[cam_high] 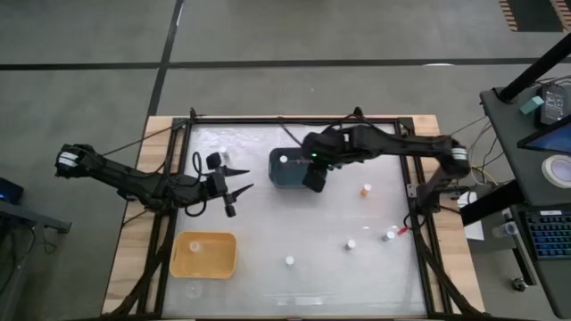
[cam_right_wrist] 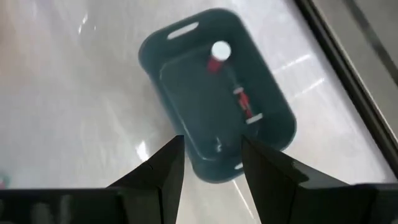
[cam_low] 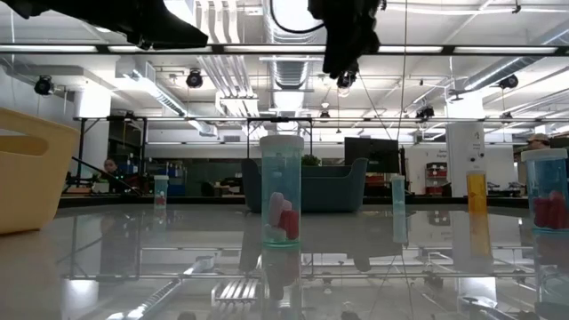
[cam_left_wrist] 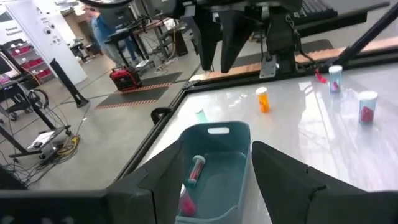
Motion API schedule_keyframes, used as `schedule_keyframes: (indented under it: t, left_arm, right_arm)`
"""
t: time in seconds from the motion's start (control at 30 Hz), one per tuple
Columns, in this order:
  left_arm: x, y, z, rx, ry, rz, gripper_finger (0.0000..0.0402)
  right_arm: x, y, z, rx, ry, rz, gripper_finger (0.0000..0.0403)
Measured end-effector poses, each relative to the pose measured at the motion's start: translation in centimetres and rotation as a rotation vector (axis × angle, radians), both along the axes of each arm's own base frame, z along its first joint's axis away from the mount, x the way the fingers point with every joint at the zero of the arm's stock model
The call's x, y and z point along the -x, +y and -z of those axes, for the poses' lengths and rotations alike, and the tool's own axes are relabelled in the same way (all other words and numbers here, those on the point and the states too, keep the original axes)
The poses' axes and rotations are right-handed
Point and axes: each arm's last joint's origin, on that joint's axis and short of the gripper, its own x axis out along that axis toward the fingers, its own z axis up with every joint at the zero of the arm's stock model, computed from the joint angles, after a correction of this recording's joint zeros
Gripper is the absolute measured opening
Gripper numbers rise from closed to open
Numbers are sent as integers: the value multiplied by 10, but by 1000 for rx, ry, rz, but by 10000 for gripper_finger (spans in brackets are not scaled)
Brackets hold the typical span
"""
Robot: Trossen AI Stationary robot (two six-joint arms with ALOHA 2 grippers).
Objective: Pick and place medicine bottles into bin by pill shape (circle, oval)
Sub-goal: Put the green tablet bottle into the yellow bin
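My right gripper (cam_high: 314, 181), fingers spread and empty, hangs over the dark teal plastic bin (cam_high: 287, 168) (two bottles already inside), so the upright amber-orange medicine bottle (cam_high: 366, 190) just to its right is nearer than for my open left gripper (cam_high: 234, 198).

Two dark jointed arms, black cables, tapered fingers (cam_right_wrist: 165, 171)
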Motion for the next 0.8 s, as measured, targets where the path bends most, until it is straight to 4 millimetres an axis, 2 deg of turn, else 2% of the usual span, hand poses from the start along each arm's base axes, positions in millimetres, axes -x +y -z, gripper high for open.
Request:
schedule_keyframes:
  t: [0.37, 0.57, 0.8]
  left_arm:
    - [0, 0, -3, 2, -32, 1, 173]
    - [0, 0, -3, 2, -32, 1, 173]
    - [0, 0, -3, 2, -32, 1, 173]
  right_arm:
    - [48, -5, 19, 210, -143, 206, 150]
    - [71, -17, 39, 171, -184, 368, 150]
    - [95, -38, 72, 135, -142, 539, 165]
